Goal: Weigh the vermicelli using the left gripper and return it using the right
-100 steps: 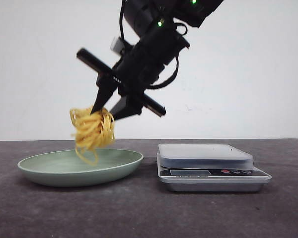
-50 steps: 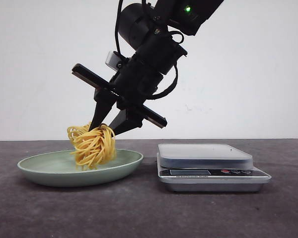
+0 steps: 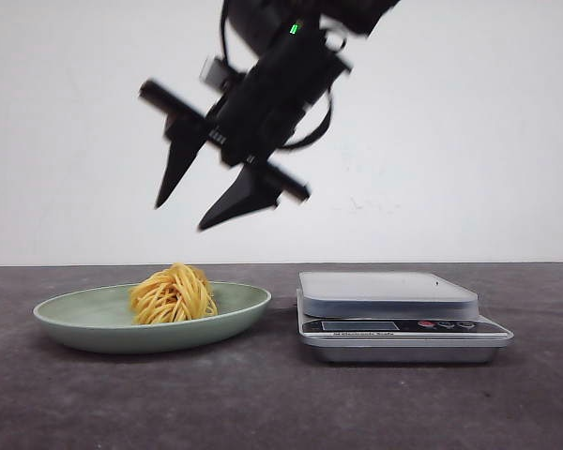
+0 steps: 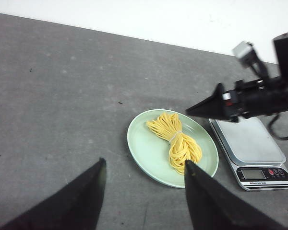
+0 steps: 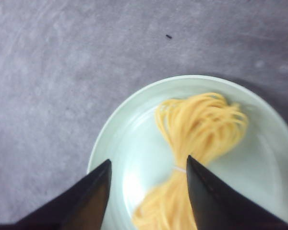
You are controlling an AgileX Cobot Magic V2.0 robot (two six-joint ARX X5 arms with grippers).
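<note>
A yellow vermicelli bundle (image 3: pixel 174 294) tied with a white band lies on a pale green plate (image 3: pixel 94 323); it also shows in the left wrist view (image 4: pixel 176 140) and the right wrist view (image 5: pixel 201 127). My right gripper (image 3: pixel 181 216) hangs open and empty above the plate, its two black pointed fingers spread in a V; it shows open in its own view (image 5: pixel 149 165) and as a black finger (image 4: pixel 209 105) in the left wrist view. My left gripper (image 4: pixel 144 165) is open and empty, high above the table near the plate. It is out of the front view.
A silver digital kitchen scale (image 3: pixel 394 309) with a bare platform stands right of the plate; it also shows in the left wrist view (image 4: pixel 252 146). The table (image 3: pixel 281 403) is dark grey, with a white wall behind it.
The right gripper lowered the vermicelli onto the plate, opened and let it go, then rose. The bundle now rests on the plate.
</note>
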